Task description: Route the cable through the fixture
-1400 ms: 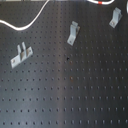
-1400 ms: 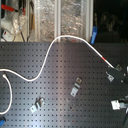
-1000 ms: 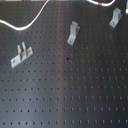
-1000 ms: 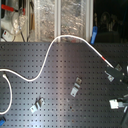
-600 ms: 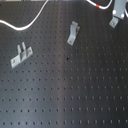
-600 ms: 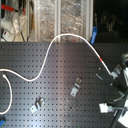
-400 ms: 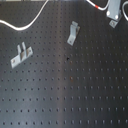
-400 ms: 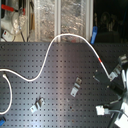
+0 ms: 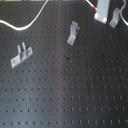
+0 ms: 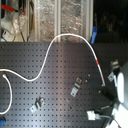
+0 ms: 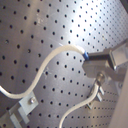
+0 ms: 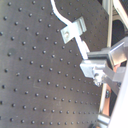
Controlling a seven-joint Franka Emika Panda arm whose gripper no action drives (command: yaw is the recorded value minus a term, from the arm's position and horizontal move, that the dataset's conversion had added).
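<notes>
The cable [image 10: 75,37] is a thin white cord snaking across the black perforated board, with a red band [image 10: 98,61] near its end. Its end runs down to my gripper [image 10: 111,86] at the second exterior view's right. In the first exterior view the gripper [image 9: 102,12] is at the top right, the red band [image 9: 95,7] just beside it. In the first wrist view the cable [image 11: 55,55] ends at the fingers [image 11: 102,60], which look shut on it. A metal fixture [image 9: 116,17] stands right next to the gripper. In the second wrist view the cable [image 12: 62,20] runs past a fixture [image 12: 73,29].
Two more metal fixtures stand on the board, one in the middle [image 9: 73,34] and one at the first exterior view's left [image 9: 21,55]. A white connector [image 10: 93,115] lies near the second exterior view's bottom right. Clutter sits behind the board [image 10: 15,20].
The gripper has moved with the cable end to the left in the first exterior view and down and to the left in the second exterior view. The fixtures have not moved.
</notes>
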